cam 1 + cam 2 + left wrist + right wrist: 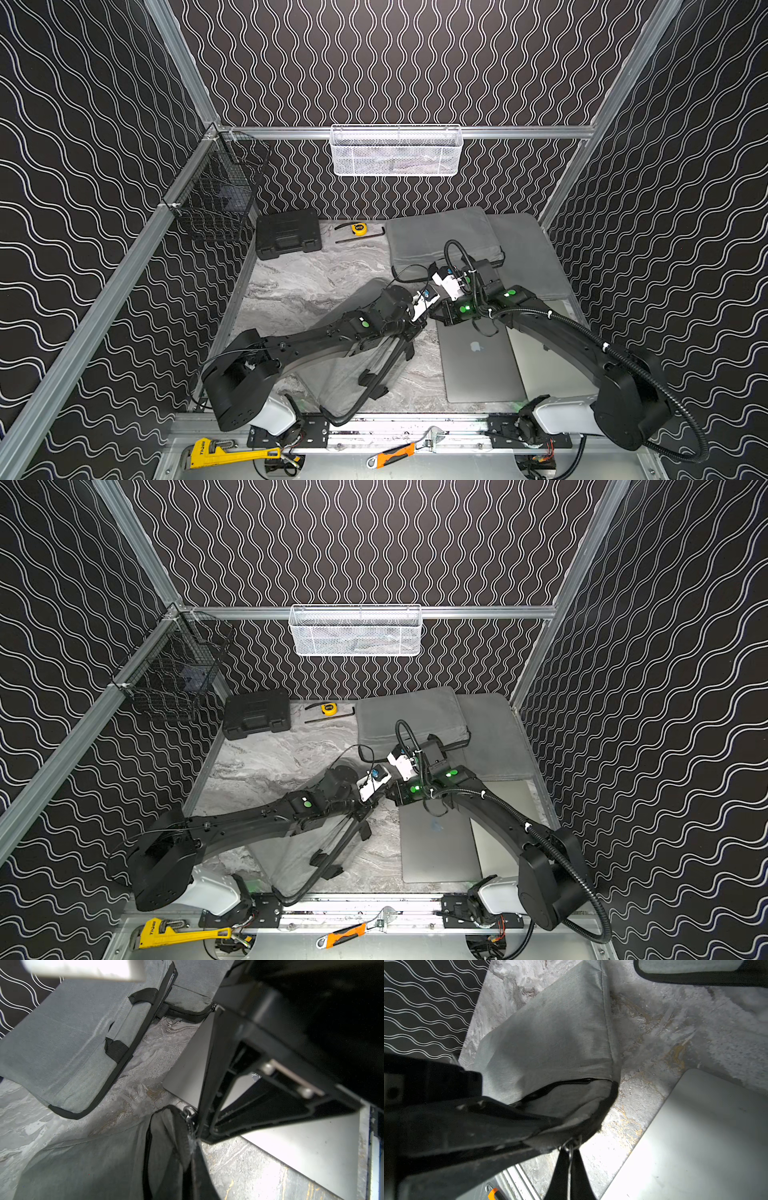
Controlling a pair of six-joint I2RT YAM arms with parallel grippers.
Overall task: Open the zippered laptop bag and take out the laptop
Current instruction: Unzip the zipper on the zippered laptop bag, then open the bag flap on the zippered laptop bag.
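Note:
The grey laptop bag [332,378] [282,866] lies at the front left of the table, mostly under my left arm. Its near-centre corner is lifted. My left gripper [417,326] [192,1142] is shut on the dark fabric of that corner. My right gripper [436,316] [572,1152] meets it from the right and is shut on the metal zipper pull [572,1145] [188,1110]. The black zipper line [566,1082] runs along the raised edge. The bag's inside is hidden, so any laptop in it is out of view.
A silver Apple-logo computer [478,361] lies flat right of the bag, beside a second silver slab [544,365]. Two more grey bags [440,241] lie at the back right. A black case [286,239] and a tape measure [358,228] sit at the back.

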